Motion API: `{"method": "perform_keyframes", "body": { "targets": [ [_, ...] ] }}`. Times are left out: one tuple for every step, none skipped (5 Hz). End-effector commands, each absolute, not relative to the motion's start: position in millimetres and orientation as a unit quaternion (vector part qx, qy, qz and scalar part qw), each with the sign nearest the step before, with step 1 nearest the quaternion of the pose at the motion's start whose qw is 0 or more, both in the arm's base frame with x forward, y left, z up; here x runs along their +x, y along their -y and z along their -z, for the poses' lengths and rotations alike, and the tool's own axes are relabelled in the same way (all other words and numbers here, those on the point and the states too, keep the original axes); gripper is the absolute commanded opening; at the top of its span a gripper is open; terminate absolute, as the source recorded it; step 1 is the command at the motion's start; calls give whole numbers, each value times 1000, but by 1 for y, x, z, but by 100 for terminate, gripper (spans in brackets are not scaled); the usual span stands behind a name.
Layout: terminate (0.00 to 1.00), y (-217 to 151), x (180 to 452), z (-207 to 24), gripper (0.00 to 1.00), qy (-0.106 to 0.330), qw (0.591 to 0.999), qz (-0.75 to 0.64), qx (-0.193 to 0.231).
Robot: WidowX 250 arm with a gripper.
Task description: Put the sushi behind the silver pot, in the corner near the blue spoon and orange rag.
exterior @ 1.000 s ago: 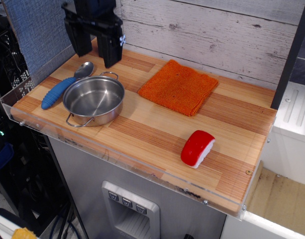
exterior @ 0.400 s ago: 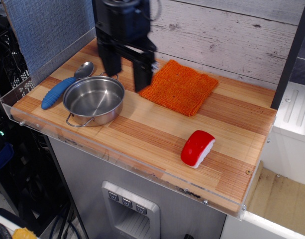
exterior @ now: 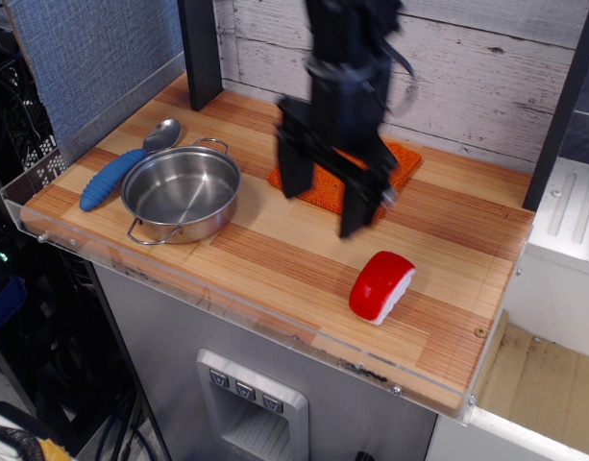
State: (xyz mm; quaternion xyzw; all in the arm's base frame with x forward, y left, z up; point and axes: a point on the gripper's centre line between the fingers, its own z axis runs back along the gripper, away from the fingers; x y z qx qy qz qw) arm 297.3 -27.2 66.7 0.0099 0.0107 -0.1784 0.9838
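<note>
Fingers (exterior: 296,173) spread wide and empty, my gripper (exterior: 328,197) hangs over the near edge of the orange rag (exterior: 402,161) at centre frame. The sushi (exterior: 380,286) lies on the board at lower right, apart from me. I should come down straddling its narrow width, low on the white base, and close gently so the glossy top doesn't slip. Its goal is the upper-left corner behind the silver pot (exterior: 181,193), near the blue spoon (exterior: 116,176).
</note>
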Motion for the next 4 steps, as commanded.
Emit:
{"method": "perform_keyframes", "body": {
  "targets": [
    [0,62,296,-43,100,-8,986,166,-8],
    [0,74,290,-35,100,-9,988,152,-14],
    [0,83,286,-27,100,-8,990,142,-18],
    [0,89,284,-19,0,-12,988,151,1]
  ]
}}
